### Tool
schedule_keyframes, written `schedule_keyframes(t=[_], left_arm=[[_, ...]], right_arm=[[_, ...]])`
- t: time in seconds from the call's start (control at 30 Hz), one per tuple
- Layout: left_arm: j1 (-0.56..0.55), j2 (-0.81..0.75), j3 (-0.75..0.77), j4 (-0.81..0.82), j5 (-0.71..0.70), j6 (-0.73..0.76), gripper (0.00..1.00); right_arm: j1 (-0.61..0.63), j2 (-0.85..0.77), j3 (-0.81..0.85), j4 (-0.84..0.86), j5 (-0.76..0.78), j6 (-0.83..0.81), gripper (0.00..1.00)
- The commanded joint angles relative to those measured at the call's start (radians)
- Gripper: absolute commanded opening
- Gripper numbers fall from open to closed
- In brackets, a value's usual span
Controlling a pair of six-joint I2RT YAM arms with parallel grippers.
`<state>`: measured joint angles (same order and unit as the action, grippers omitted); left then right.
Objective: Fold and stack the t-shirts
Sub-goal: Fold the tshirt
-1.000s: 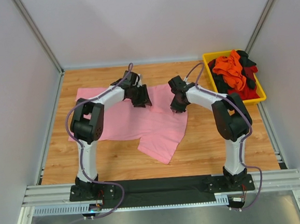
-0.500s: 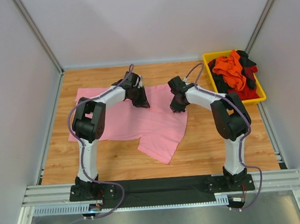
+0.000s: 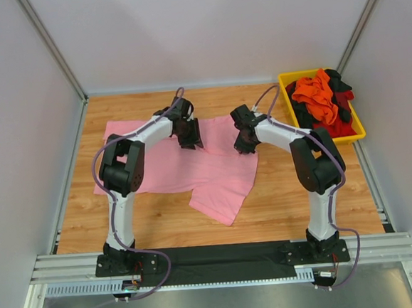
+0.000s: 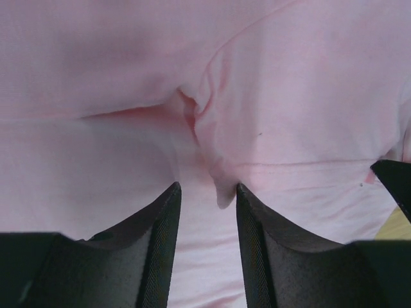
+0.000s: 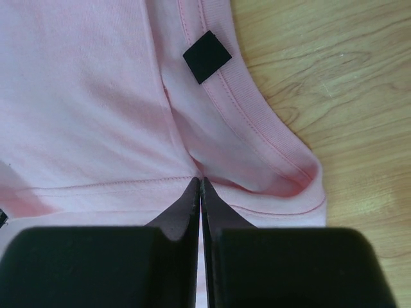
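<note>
One pink t-shirt (image 3: 193, 168) lay spread on the table (image 3: 302, 196), left of centre, between the two arms. It was a soft, matte knit, mostly flat, with one corner hanging toward the near edge. The neck had a ribbed band with double stitching, and a small black square tag (image 5: 207, 56) sat on that band.

The left gripper (image 4: 207, 189) was lowered over the middle of the shirt. Its two dark, textured fingers stood apart, and a small ridge of puckered cloth lay between their tips. A soft crease ran away from them across the fabric.

The right gripper (image 5: 199, 181) was down at the neck band. Its fingers were pressed tight together with no gap, and the folds of the band ran into the tips, so it was pinching a little of the pink cloth.

At the far right corner stood one yellow bin (image 3: 285, 94) of hard plastic, rectangular. It held a crumpled heap of orange cloth (image 3: 315, 94), red cloth (image 3: 341, 127) and black cloth (image 3: 340, 81). The number of garments in the heap could not be counted.

The table was of light wood-grain boards. Each white-and-black arm carried one purple cable (image 3: 99, 157).
</note>
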<state>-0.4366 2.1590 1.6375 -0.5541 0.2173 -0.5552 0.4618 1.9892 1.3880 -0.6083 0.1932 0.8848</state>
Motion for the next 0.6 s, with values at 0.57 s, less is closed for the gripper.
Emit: schedule_keyframes(t=[0.57], left_arm=[[-0.047, -0.010, 0.085, -0.058, -0.079, 0.011, 0.36]], right_arm=[[0.000, -0.089, -0.001, 0.033, 0.032, -0.046, 0.00]])
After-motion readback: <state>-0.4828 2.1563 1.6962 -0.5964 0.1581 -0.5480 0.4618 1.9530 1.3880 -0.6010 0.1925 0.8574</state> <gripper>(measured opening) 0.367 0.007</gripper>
